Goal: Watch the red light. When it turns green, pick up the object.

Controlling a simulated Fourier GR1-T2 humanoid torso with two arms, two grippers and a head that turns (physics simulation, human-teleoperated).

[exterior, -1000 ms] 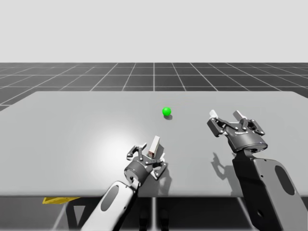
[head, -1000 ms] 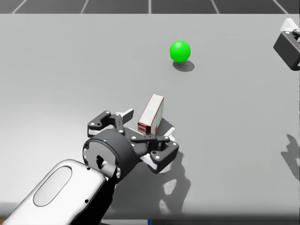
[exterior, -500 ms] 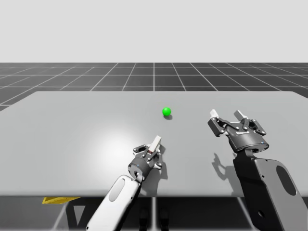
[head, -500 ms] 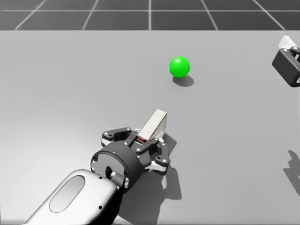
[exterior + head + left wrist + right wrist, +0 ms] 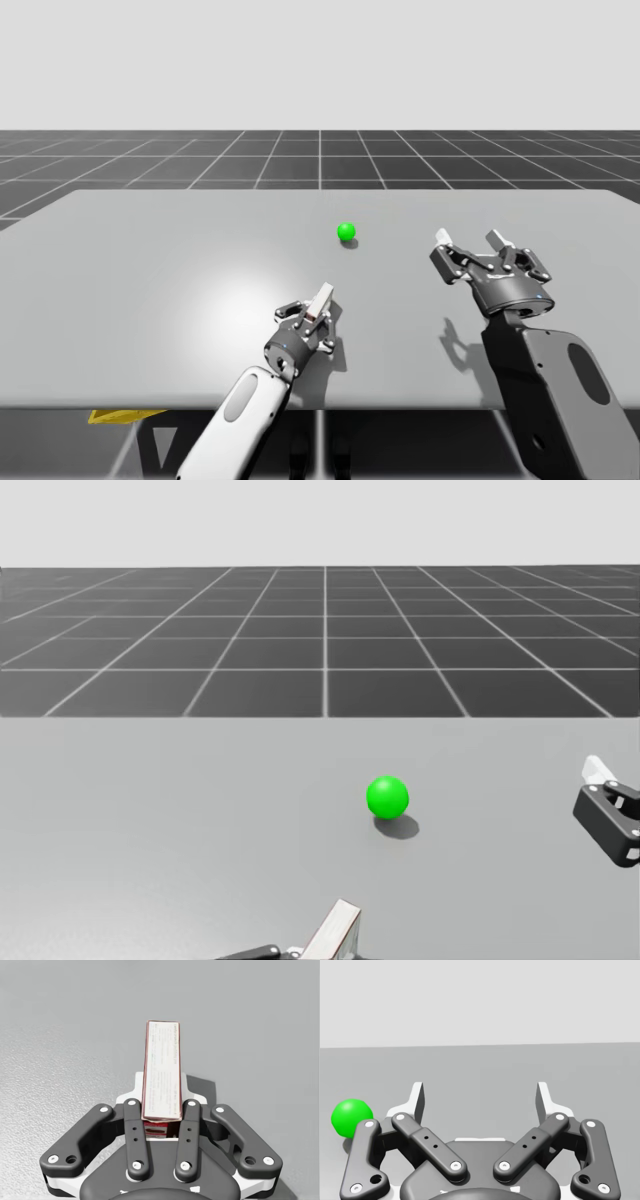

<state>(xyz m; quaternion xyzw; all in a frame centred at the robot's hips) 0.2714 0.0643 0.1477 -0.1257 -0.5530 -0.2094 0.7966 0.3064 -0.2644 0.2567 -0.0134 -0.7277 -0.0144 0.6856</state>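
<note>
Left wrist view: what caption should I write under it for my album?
My left gripper holds a slim white box between its fingers, gray table behind.

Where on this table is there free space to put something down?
Bare: the whole left part of the table, from its left edge to my left gripper and the slim white box it grips, and the far strip behind the green light. Tighter: the middle, between box, light and my open right gripper.

matt table (image 5: 150, 260), smooth light (image 5: 346, 232), paper-faced box (image 5: 161, 1075)
</note>
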